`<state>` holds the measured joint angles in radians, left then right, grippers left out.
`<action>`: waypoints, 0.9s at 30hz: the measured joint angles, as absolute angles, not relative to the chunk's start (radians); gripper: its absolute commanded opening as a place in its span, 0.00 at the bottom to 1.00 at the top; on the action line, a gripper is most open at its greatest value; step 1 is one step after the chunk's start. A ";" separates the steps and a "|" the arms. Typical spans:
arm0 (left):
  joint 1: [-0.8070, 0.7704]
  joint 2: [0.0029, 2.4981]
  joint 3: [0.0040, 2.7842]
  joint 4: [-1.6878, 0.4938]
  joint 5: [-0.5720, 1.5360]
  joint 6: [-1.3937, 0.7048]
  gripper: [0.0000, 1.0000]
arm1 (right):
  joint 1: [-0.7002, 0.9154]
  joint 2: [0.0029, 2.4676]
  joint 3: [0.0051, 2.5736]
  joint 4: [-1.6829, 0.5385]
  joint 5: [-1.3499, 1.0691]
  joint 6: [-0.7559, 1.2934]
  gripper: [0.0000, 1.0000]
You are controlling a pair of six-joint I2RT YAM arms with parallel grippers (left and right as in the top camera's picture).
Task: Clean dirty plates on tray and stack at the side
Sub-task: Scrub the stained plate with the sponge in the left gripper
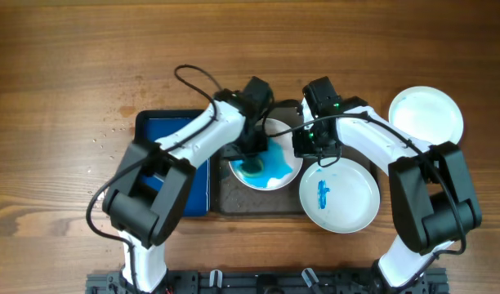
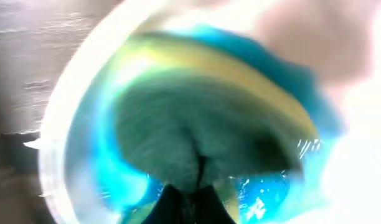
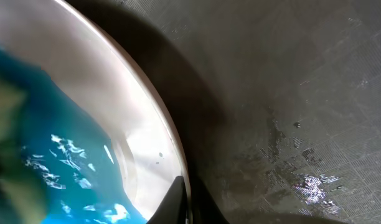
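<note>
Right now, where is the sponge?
Overhead view, centre: the green sponge is in the left hand, on the blue-smeared plate on the dark tray.

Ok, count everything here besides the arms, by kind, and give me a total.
Plates: 3 (smeared plate, scribbled plate, clean plate)
Trays: 2 (dark tray, blue tray)
Sponges: 1 (green sponge)
Total: 6

White plate (image 1: 279,171) smeared turquoise-blue, second white plate (image 1: 348,204) — blue scribble, grey-brown tray (image 1: 234,200), deep-blue tray (image 1: 164,131), green sponge (image 2: 197,130).
</note>
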<state>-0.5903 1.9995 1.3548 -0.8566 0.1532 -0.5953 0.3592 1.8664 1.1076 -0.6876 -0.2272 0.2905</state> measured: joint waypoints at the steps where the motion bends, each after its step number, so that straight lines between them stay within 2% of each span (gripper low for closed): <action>1: -0.611 2.000 1.353 -0.813 0.176 -0.595 0.04 | 0.359 1.866 1.108 -0.688 -0.225 0.294 0.04; 6: -0.668 2.009 1.348 -0.685 0.257 -0.650 0.04 | 0.356 1.866 1.108 -0.693 -0.219 0.303 0.04; 13: -0.629 2.018 1.343 -0.603 0.290 -0.767 0.04 | 0.354 1.865 1.108 -0.700 -0.215 0.310 0.04; 21: -0.445 2.016 1.359 -0.832 0.218 -0.775 0.04 | 0.355 1.865 1.109 -0.702 -0.216 0.310 0.04; 27: -0.497 2.016 1.370 -0.889 0.180 -0.629 0.04 | 0.359 1.865 1.109 -0.707 -0.215 0.309 0.04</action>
<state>-0.4973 2.0159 1.3701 -0.8886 0.1799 -0.6292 0.3592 1.8652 1.1088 -0.7074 -0.2153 0.3092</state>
